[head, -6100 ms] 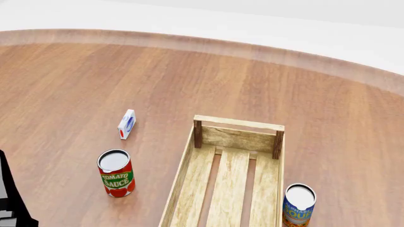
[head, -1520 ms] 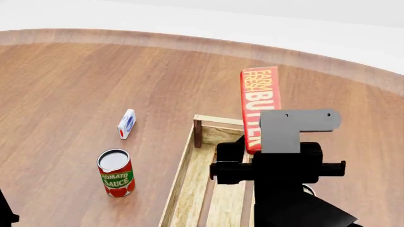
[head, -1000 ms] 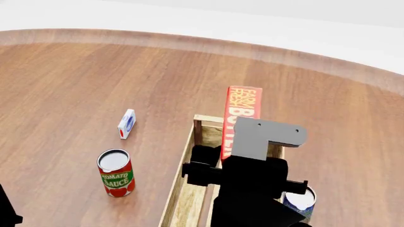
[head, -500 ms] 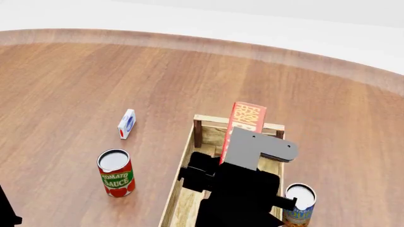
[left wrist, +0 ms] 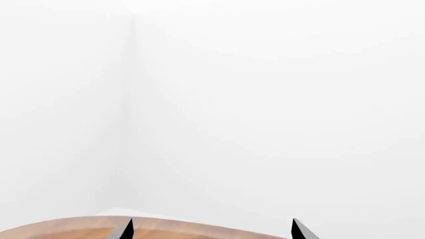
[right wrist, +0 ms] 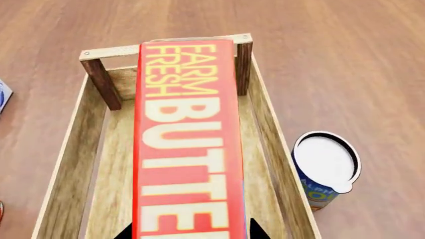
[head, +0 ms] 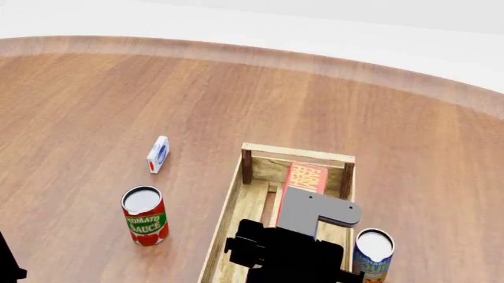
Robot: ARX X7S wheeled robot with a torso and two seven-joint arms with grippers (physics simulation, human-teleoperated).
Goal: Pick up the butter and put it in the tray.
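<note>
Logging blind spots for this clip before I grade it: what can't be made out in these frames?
- Head view: the right gripper's jaws, hidden behind its own grey bracket.
- Both views: whether the butter rests on the tray floor.
- Right wrist view: the butter's near end, cut off by the frame edge.
- Left wrist view: the left gripper shows only two tips.

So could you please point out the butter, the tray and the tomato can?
butter (right wrist: 188, 149), right wrist view, lettered face.
tray (head: 297, 152), head view, far end rail.
tomato can (head: 146, 226), head view, label.

The right tool's arm (head: 295, 250) covers the near end of the butter (head: 307, 177) inside the tray (head: 236, 203).
</note>
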